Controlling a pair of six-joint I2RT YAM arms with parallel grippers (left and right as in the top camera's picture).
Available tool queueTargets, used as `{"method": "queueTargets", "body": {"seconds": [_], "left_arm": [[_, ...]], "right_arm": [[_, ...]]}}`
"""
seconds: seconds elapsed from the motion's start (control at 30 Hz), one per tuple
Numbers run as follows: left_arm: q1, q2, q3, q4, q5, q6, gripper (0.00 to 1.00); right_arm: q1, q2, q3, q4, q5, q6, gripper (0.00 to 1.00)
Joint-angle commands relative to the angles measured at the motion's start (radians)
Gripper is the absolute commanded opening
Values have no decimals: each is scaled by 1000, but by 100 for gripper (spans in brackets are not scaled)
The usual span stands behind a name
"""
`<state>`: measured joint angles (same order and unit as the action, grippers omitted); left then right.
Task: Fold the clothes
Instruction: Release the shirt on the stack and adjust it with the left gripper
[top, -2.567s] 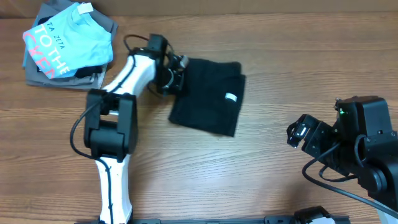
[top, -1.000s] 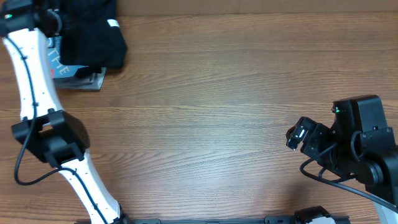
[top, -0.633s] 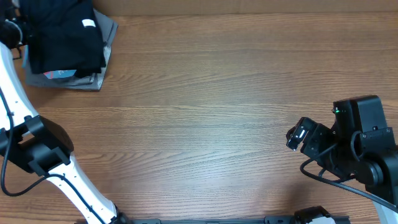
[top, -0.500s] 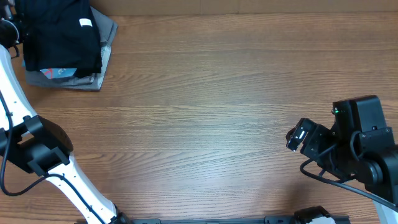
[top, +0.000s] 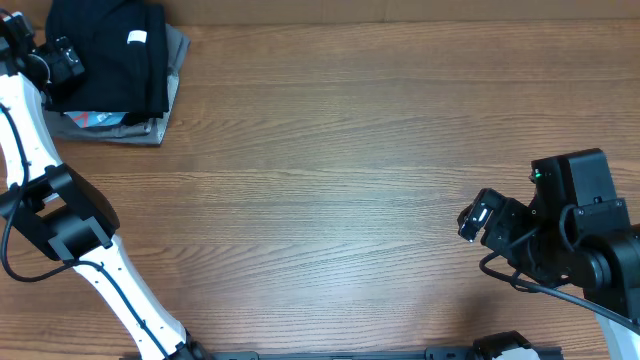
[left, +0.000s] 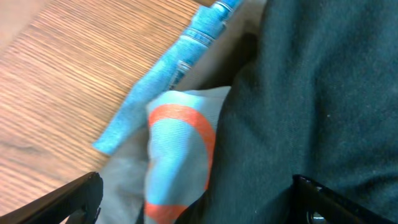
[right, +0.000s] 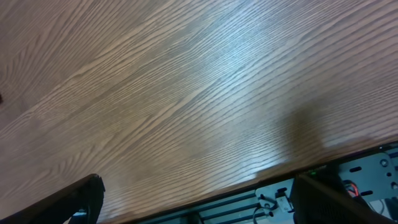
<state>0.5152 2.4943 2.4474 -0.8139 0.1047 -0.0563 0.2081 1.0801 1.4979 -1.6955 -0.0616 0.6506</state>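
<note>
black shirt folded on the stack, both grippers released

the black collared shirt (top: 100, 60) lies folded on top of a pile at the far left corner of the wooden table (top: 350, 150), its small white tag (top: 136, 37) facing up. under it are a light blue tee (left: 180, 155) and a grey garment (top: 173, 55). the left gripper (top: 62, 62) is just beside the shirt's left edge, jaws spread wide, clamping nothing. the right gripper (top: 478, 215) is well apart over bare wood, jaws spread and empty.
</note>
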Motion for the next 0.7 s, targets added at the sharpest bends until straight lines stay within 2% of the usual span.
{"method": "queueTargets", "body": {"seconds": [0.0, 0.23, 0.27, 0.33, 0.37, 0.4, 0.43, 0.47, 0.57, 0.67], "left_arm": [[2, -48, 8, 3, -63, -69, 100], [-7, -206, 9, 18, -55, -166, 100], [-7, -227, 9, 20, -45, -171, 96], [-8, -261, 9, 23, 5, -172, 84], [-10, -274, 9, 26, 31, -172, 69], [-12, -279, 9, 34, 50, -173, 36], [-16, -278, 9, 47, 69, -182, 13], [-21, -274, 9, 58, 73, -197, 4], [-46, -241, 9, 99, 72, -213, 4], [-81, -183, 9, 145, 72, -171, 4]], "right_arm": [[-3, -2, 14, 2, -26, 4, 100], [-2, -2, 14, 2, -30, 3, 100], [-2, -2, 14, 2, -30, 3, 100], [-2, -2, 14, 2, -30, 4, 100], [-2, -2, 14, 2, -30, 4, 100], [-2, -2, 14, 2, -30, 3, 100], [-2, -2, 14, 2, -30, 3, 100], [-2, -2, 14, 2, -30, 3, 100], [-2, -2, 14, 2, -30, 3, 100], [-2, -2, 14, 2, -30, 3, 100]]}}
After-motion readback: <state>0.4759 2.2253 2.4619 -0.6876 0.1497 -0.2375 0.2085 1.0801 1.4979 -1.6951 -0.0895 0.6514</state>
